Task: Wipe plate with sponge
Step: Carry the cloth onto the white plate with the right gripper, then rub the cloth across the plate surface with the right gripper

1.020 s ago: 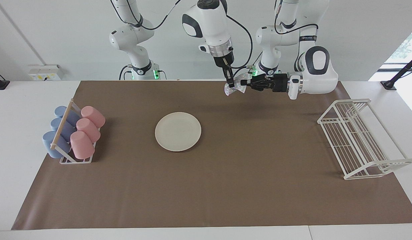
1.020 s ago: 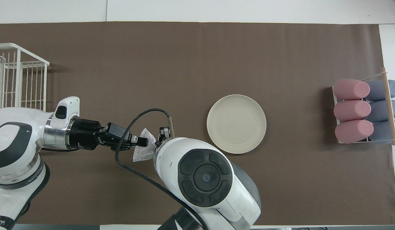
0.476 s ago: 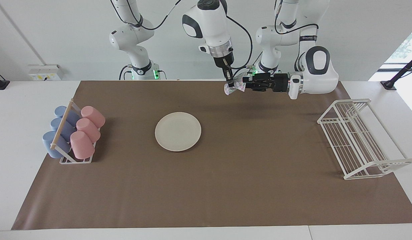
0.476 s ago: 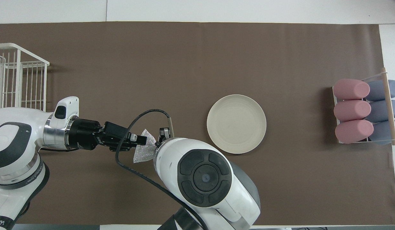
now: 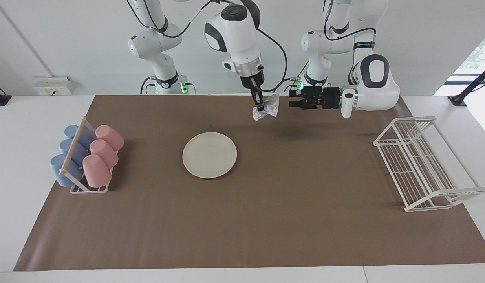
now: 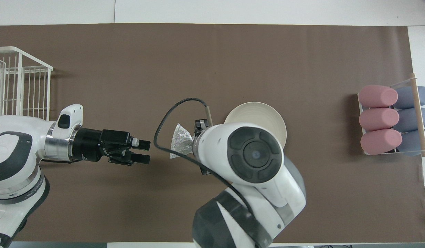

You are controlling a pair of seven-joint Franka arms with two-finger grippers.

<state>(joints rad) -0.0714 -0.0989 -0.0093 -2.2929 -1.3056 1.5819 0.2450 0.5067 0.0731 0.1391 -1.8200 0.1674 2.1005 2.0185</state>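
Observation:
The cream-white plate (image 5: 209,155) lies flat on the brown mat; in the overhead view (image 6: 264,112) my right arm covers part of it. My right gripper (image 5: 259,109) points down, shut on the silvery-grey sponge (image 5: 269,107), and holds it in the air over the mat beside the plate. The sponge hangs at the gripper's side in the overhead view (image 6: 180,140). My left gripper (image 5: 291,99) lies level over the mat, open and empty, a short gap from the sponge; its two fingers show apart in the overhead view (image 6: 145,152).
A rack of pink and blue cups (image 5: 87,157) stands at the right arm's end of the mat. A white wire rack (image 5: 419,173) stands at the left arm's end. The brown mat (image 5: 266,220) covers most of the table.
My left gripper has let go of the sponge, opened and drawn back. My right gripper has carried the sponge away from it, toward the plate.

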